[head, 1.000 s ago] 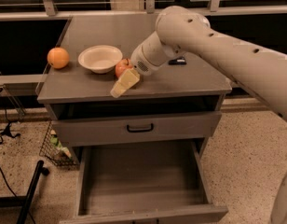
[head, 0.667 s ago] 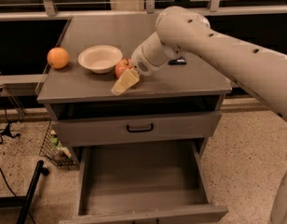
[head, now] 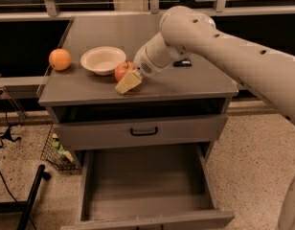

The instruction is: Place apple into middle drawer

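Grey cabinet top [head: 195, 83] holds the apple [head: 121, 70], just beside a cream bowl [head: 103, 59]. My gripper [head: 128, 81] sits low at the apple's front-right; whether it grips I cannot tell. Below, the middle drawer [head: 145, 178] stands pulled out.

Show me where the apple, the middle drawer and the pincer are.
apple [head: 121, 71]: camera view, its red skin.
middle drawer [head: 142, 176]: camera view, bare grey floor.
pincer [head: 129, 81]: camera view, pale tip beside the apple.
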`<state>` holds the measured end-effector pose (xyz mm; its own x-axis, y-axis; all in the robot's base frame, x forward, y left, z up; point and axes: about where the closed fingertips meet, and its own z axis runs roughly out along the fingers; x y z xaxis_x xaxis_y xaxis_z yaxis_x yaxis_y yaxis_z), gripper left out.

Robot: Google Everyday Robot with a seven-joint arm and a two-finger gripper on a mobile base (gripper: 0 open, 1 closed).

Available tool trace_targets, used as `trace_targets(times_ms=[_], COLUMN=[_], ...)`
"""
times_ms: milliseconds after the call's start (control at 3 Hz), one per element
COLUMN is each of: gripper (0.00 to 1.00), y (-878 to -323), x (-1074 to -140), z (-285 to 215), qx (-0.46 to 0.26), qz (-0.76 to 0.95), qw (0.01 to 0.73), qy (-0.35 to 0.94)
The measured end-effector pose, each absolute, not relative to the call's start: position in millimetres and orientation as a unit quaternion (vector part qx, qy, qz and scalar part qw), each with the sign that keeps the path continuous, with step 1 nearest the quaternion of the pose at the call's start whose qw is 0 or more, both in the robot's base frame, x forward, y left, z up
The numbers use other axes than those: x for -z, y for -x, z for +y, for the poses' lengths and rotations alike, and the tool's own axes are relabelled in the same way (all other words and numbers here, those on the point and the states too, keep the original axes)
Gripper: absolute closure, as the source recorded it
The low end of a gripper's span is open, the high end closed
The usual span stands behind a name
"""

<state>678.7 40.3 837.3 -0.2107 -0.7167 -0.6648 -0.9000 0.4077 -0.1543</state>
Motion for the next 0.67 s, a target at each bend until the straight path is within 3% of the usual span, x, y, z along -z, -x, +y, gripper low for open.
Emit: trace_targets(times_ms=[333, 667], gripper=[0.95, 1.0], y=[-678.7, -678.3], x=[-837.3, -839.3], z=[40.3, 40.7], qx=[-0.134, -0.135], qz=[0.766, 0.765], qw=[0.341, 0.342], qy=[0.527, 0.529])
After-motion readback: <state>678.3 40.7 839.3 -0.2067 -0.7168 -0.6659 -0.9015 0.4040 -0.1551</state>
